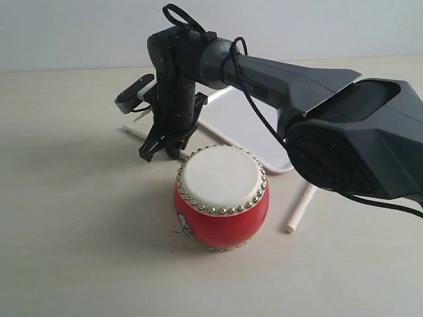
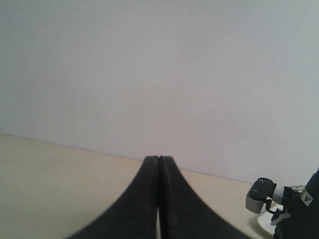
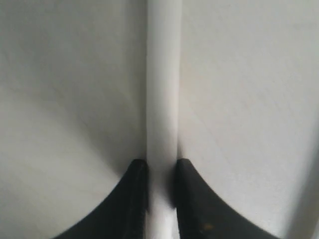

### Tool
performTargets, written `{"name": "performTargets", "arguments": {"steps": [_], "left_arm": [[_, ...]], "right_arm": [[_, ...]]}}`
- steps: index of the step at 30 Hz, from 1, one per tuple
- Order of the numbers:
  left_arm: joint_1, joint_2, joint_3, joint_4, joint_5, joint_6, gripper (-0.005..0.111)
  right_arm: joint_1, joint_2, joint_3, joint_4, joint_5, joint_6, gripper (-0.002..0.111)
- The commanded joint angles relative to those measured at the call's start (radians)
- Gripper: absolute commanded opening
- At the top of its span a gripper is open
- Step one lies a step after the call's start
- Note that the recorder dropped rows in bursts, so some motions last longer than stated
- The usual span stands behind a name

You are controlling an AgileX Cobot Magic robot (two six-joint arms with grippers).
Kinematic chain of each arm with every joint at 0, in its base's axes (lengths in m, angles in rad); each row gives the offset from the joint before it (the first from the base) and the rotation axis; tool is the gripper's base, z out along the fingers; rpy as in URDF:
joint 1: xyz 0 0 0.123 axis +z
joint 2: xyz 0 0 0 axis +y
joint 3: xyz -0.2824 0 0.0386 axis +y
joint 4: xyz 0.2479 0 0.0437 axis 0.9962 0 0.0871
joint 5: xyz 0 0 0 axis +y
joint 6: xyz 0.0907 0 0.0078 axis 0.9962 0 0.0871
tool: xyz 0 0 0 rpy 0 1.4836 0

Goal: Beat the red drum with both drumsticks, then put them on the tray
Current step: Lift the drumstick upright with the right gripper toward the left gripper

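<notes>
The red drum stands upright on the table, cream skin up. Just behind and left of it, my right gripper points down, shut on one drumstick that lies low along the table. In the right wrist view that drumstick runs straight out between the two fingers of the right gripper. The other drumstick lies loose on the table, right of the drum. The white tray sits behind the drum, partly hidden by the right arm. My left gripper is shut and empty, aimed at the wall.
The bulky dark right arm crosses over the tray from the right. Its grey wrist camera sticks out to the left, also visible as the grey wrist camera in the left wrist view. Bare table lies left and in front of the drum.
</notes>
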State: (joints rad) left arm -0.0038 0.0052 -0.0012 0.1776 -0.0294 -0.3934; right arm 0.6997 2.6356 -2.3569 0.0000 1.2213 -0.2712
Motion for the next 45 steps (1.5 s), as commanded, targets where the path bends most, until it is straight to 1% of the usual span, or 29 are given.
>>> {"name": "performTargets", "arguments": {"steps": [1, 8, 13, 17, 20, 23, 29, 32, 38, 43, 45], "left_arm": [[0.004, -0.005, 0.001, -0.006, -0.005, -0.004, 0.000], [0.004, -0.005, 0.001, -0.006, -0.005, -0.004, 0.000], [0.004, -0.005, 0.001, -0.006, -0.005, -0.004, 0.000], [0.004, -0.005, 0.001, -0.006, -0.005, -0.004, 0.000], [0.004, -0.005, 0.001, -0.006, -0.005, -0.004, 0.000], [0.004, -0.005, 0.001, -0.006, -0.005, -0.004, 0.000], [0.004, -0.005, 0.001, -0.006, -0.005, -0.004, 0.000], [0.004, -0.005, 0.001, -0.006, -0.005, -0.004, 0.000], [0.004, -0.005, 0.001, -0.006, -0.005, -0.004, 0.000], [0.004, -0.005, 0.001, -0.006, -0.005, -0.004, 0.000], [0.004, -0.005, 0.001, -0.006, -0.035, -0.029, 0.000]], "right_arm": [[-0.001, -0.011, -0.004, -0.007, 0.000, -0.027, 0.000], [-0.014, -0.134, -0.004, 0.013, 0.000, 0.003, 0.000], [-0.045, -0.237, -0.004, 0.175, 0.000, 0.011, 0.000], [-0.047, -0.288, 0.000, 0.251, 0.000, 0.011, 0.000], [-0.047, -0.324, 0.035, 0.279, 0.000, 0.011, 0.000], [-0.047, -0.375, 0.114, 0.281, -0.020, 0.009, 0.000], [-0.047, -0.534, 0.407, 0.285, -0.201, -0.043, 0.000], [-0.047, -0.668, 0.619, 0.302, -0.347, -0.076, 0.000], [-0.047, -0.932, 1.024, 0.432, -0.649, -0.175, 0.000], [-0.047, -1.097, 1.237, 0.495, -0.833, -0.185, 0.000], [-0.047, -1.154, 1.317, 0.529, -0.896, -0.201, 0.000]]}}
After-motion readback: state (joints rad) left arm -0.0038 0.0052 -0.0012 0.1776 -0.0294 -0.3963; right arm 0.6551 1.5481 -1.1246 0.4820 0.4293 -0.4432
